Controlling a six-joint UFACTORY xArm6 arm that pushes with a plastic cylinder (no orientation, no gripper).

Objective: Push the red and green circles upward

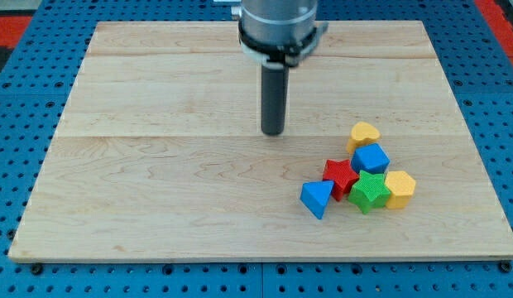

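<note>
My tip (pixel 273 132) rests on the wooden board (pixel 157 182) near its middle, up and to the left of a cluster of blocks. The cluster holds a yellow heart (pixel 364 133), a blue block (pixel 371 157), a red star (pixel 340 175), a green star (pixel 369 191), a yellow hexagon (pixel 400 188) and a blue triangle (pixel 317 198). The blocks touch or nearly touch one another. I see no red or green circle in this view. The tip is apart from all blocks, about a hand's width from the red star.
The board lies on a blue perforated table (pixel 16 99). A red strip (pixel 498 16) shows at the view's top right corner. The arm's grey housing (pixel 278 25) hangs over the board's top edge.
</note>
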